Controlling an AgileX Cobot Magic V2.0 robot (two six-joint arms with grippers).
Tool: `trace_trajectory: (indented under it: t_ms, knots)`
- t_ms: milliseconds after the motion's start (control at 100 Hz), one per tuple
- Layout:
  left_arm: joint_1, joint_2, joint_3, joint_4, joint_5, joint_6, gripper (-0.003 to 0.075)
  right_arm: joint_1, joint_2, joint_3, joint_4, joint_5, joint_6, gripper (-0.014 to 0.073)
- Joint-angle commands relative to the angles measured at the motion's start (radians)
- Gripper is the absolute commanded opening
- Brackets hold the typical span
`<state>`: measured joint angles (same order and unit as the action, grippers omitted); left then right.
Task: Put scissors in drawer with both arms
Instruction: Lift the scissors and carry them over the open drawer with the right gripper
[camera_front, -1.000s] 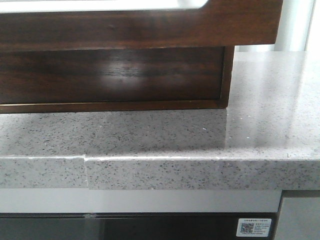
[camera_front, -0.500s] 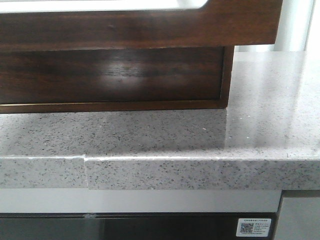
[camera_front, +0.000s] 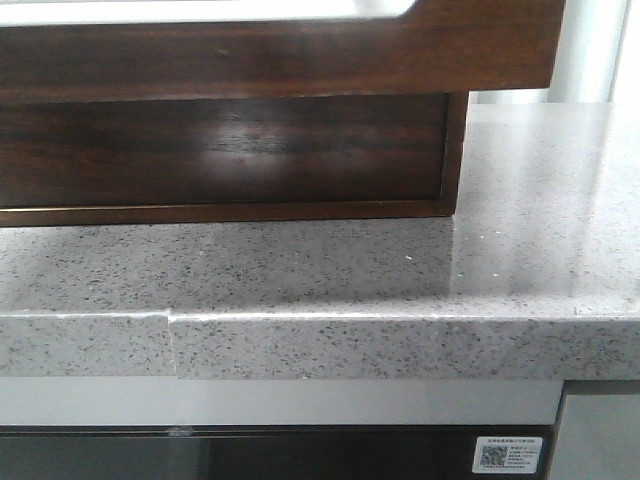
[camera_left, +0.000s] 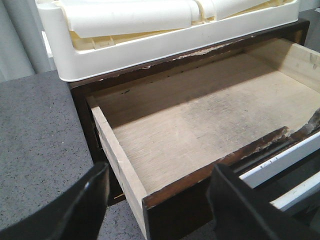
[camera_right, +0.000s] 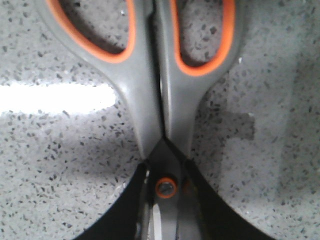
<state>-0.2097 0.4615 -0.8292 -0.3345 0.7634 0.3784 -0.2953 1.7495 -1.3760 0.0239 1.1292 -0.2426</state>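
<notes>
The drawer's glossy dark brown front (camera_front: 280, 55), with a white area along its top edge, fills the top of the front view. In the left wrist view the drawer (camera_left: 112, 150) stands pulled out, and its pale wooden floor is bare. My left gripper (camera_left: 159, 175) is open and empty, with its black fingers (camera_left: 85, 200) either side of the drawer's front corner. My right gripper (camera_right: 166, 170) is shut on the scissors (camera_right: 150, 100) at their pivot. The scissors have grey handles with orange lining, and they are held close over the speckled counter. Neither gripper shows in the front view.
A cream plastic tray (camera_left: 150, 45) sits on top of the dark cabinet (camera_front: 220, 150). The grey speckled counter (camera_front: 400, 270) runs in front of the cabinet and to its right, with a seam in its front edge. White and black strips (camera_left: 285, 160) lie beside the drawer front.
</notes>
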Motion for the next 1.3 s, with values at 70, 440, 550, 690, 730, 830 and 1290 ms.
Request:
trace_trajectory:
  t_ms: [70, 440, 550, 690, 730, 830, 1290]
  knots:
    - [-0.01, 0.016, -0.029, -0.02, -0.077, -0.002, 0.0418, -0.003, -0.118, -0.029, -0.001, -0.018, -0.015, -0.0003]
    - [-0.01, 0.016, -0.029, -0.02, -0.077, -0.002, 0.0418, 0.004, -0.364, -0.182, 0.084, -0.008, -0.069, -0.0003]
    - [-0.01, 0.016, -0.029, -0.02, -0.077, -0.002, 0.0418, 0.034, -0.42, -0.281, 0.182, 0.01, -0.132, -0.0003]
    - [-0.01, 0.016, -0.029, -0.02, -0.077, -0.002, 0.0418, 0.153, -0.46, -0.385, 0.278, 0.004, -0.229, -0.0003]
    - [-0.01, 0.016, -0.029, -0.02, -0.077, -0.002, 0.0418, 0.201, -0.466, -0.409, 0.304, -0.005, -0.266, -0.0003]
    - [-0.01, 0.016, -0.029, -0.02, -0.077, -0.002, 0.0418, 0.323, -0.466, -0.445, 0.338, -0.033, -0.369, -0.0003]
    - [-0.01, 0.016, -0.029, -0.02, -0.077, -0.002, 0.0418, 0.738, -0.335, -0.446, 0.342, -0.066, -0.817, -0.0003]
